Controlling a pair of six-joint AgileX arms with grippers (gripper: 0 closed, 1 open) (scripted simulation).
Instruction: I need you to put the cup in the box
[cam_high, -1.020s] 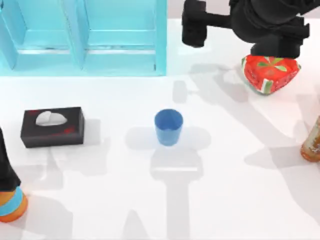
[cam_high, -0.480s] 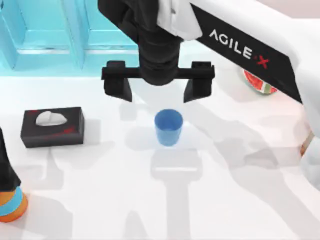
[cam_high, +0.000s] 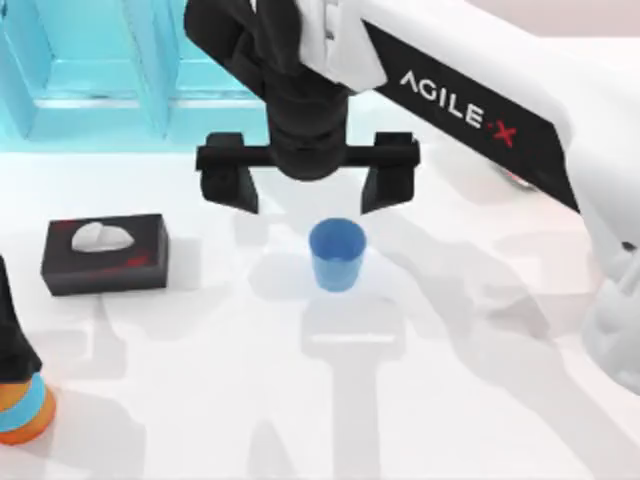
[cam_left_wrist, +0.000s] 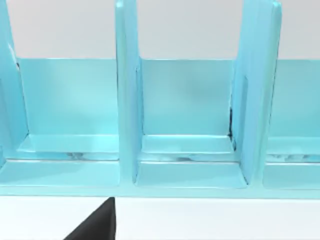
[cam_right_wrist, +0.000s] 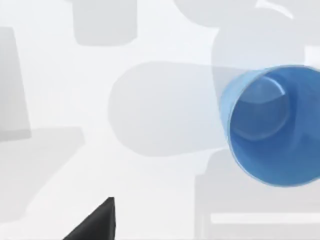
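The cup (cam_high: 337, 255) stands upright on the white table (cam_high: 450, 400) near its centre, directly in front of the right gripper (cam_high: 308, 186), which hangs above the table with its two fingers (cam_high: 230, 178) spread wide apart and clear of the cup's rim. The cup is empty, its inner base visible in the right wrist view (cam_right_wrist: 265, 125). The box (cam_high: 170, 75), a light blue open-fronted unit with upright dividers, lies along the far edge behind the gripper; its compartments (cam_left_wrist: 187, 107) hold nothing, and the black tissue box (cam_high: 105, 253) sits well apart to the left.
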